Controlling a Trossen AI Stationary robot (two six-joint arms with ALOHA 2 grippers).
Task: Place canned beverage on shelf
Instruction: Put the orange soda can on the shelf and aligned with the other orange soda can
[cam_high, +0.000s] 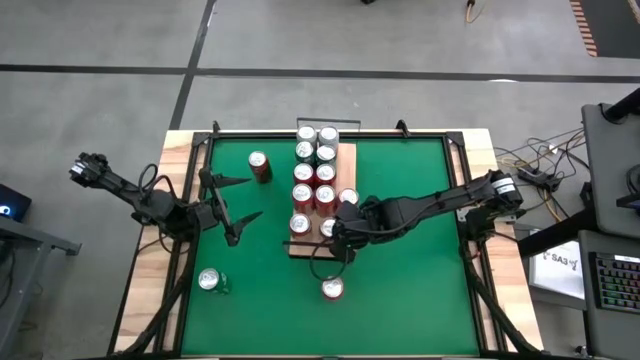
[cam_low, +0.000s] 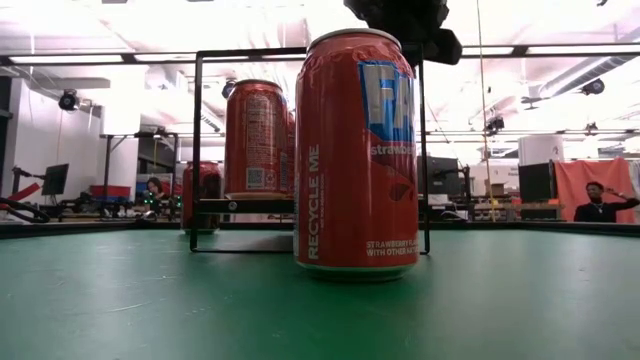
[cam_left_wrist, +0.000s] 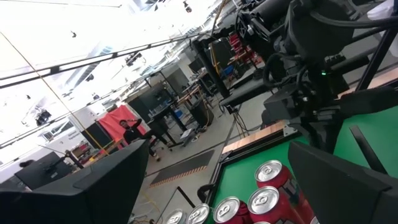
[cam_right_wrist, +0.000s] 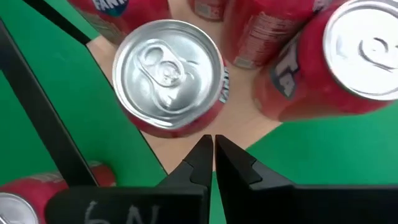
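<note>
Right claw pinched shut, empty, above the shelf beside a red can. Left claw spread wide, holding nothing, over the green mat.

Near red can: "RECYCLE ME", "STRAWBERRY"; white box beside table: "SA3".

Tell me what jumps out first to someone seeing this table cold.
A double row of red and green cans fills the wooden shelf at the middle of the green mat. The right pincer, shut and empty, hangs over the shelf's near end beside a red can. Three stray cans stand on the mat: one red to the shelf's left, one near the left arm, one in front.
</note>
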